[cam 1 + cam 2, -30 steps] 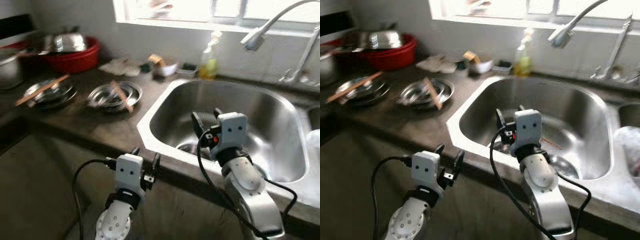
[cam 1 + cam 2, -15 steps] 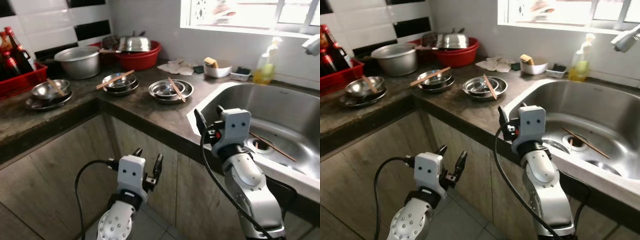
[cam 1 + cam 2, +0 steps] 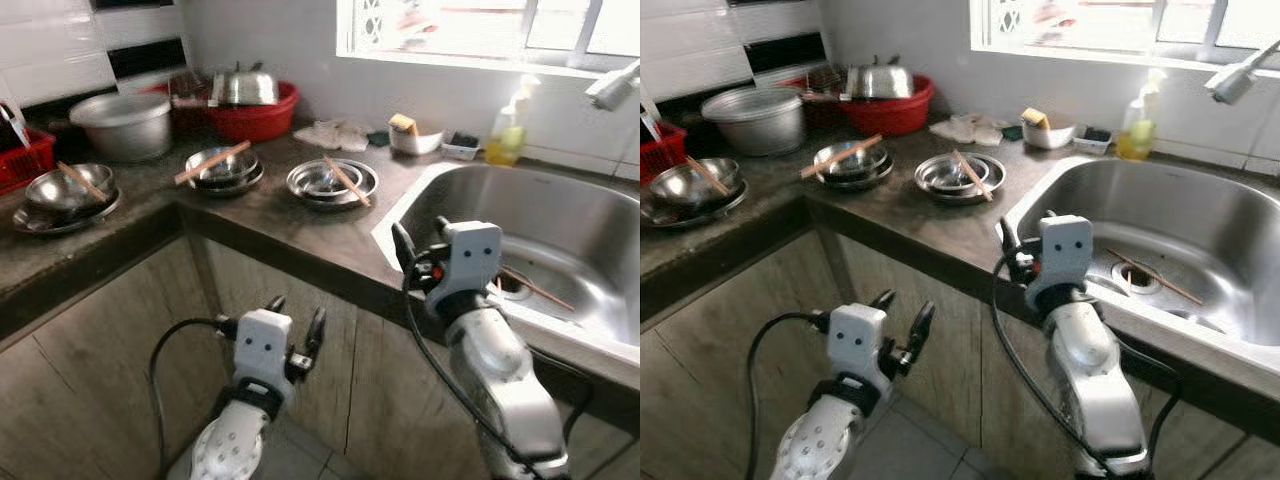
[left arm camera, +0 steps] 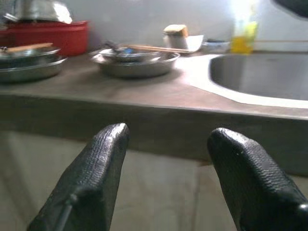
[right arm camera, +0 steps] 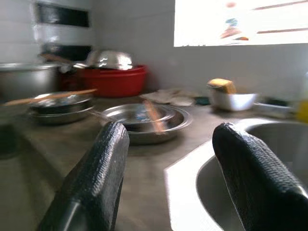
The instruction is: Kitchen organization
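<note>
While both grippers, left (image 3: 295, 327) and right (image 3: 420, 240), hover with fingers spread and empty, bowls (image 3: 331, 182) crowd the worktop (image 3: 280, 225) and chopsticks (image 3: 535, 288) lie in the sink (image 3: 590, 240); organizing unstarted.

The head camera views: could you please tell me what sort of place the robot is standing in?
Most likely a home kitchen: a stainless steel sink set into a dark countertop, stacked steel bowls with chopsticks, and a dish soap bottle on the ledge under the window.

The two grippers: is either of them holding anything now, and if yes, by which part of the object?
Nothing is held. The left gripper is open below the counter edge, and the right gripper is open above the sink rim, with nothing between the fingers.
</note>
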You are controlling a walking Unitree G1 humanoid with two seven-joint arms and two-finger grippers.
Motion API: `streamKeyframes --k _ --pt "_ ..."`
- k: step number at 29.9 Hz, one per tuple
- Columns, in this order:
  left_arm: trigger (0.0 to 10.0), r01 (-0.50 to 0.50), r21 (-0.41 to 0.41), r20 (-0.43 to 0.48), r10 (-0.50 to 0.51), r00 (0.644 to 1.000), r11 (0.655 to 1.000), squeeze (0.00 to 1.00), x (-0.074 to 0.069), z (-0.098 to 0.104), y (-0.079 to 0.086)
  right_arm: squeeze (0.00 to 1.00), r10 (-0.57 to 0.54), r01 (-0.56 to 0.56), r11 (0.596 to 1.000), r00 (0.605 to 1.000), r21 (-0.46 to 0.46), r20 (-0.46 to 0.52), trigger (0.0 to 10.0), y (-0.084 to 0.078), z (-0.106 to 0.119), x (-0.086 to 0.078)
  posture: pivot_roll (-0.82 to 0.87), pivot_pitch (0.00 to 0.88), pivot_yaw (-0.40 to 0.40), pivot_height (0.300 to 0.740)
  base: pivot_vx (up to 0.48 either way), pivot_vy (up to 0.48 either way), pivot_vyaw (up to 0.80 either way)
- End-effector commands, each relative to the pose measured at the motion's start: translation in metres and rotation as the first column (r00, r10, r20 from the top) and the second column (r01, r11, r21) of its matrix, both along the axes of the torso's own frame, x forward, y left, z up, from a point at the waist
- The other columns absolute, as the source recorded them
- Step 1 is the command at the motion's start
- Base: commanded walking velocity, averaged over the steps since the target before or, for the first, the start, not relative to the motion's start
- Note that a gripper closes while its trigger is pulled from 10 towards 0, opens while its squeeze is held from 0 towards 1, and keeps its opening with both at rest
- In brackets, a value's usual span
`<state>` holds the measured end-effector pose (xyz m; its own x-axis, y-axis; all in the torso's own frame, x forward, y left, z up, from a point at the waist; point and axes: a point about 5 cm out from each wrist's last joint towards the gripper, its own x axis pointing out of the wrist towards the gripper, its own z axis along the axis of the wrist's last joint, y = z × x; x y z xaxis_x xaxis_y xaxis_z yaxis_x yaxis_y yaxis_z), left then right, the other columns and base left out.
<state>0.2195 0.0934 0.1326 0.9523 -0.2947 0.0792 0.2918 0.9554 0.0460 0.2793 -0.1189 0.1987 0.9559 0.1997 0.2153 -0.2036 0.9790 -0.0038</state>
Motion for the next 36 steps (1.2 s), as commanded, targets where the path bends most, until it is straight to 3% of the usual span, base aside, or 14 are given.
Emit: streamKeyframes --k 1,18,36 --pt "10.0 0.017 -0.011 0.007 -0.017 1.000 1.000 0.00 0.0001 0.0020 -0.0047 0.00 -0.008 0.008 1.000 1.000 -0.002 -0.008 10.0 -0.0031 -0.0005 0.0004 0.10 0.005 -0.019 0.740 0.000 0.000 0.00" --pt "10.0 0.009 0.015 0.019 -0.009 1.000 1.000 0.00 0.0012 0.0028 -0.0050 0.00 0.019 -0.019 1.000 1.000 0.010 0.001 10.0 0.0000 0.0028 0.0012 0.10 0.012 -0.021 0.740 0.000 0.000 0.00" --pt "10.0 0.010 0.013 0.012 -0.010 1.000 1.000 0.00 -0.0008 0.0011 -0.0056 0.00 0.031 -0.031 0.999 0.999 0.004 0.009 10.0 0.0014 0.0055 0.0041 0.11 0.023 -0.024 0.740 0.320 0.000 0.00"
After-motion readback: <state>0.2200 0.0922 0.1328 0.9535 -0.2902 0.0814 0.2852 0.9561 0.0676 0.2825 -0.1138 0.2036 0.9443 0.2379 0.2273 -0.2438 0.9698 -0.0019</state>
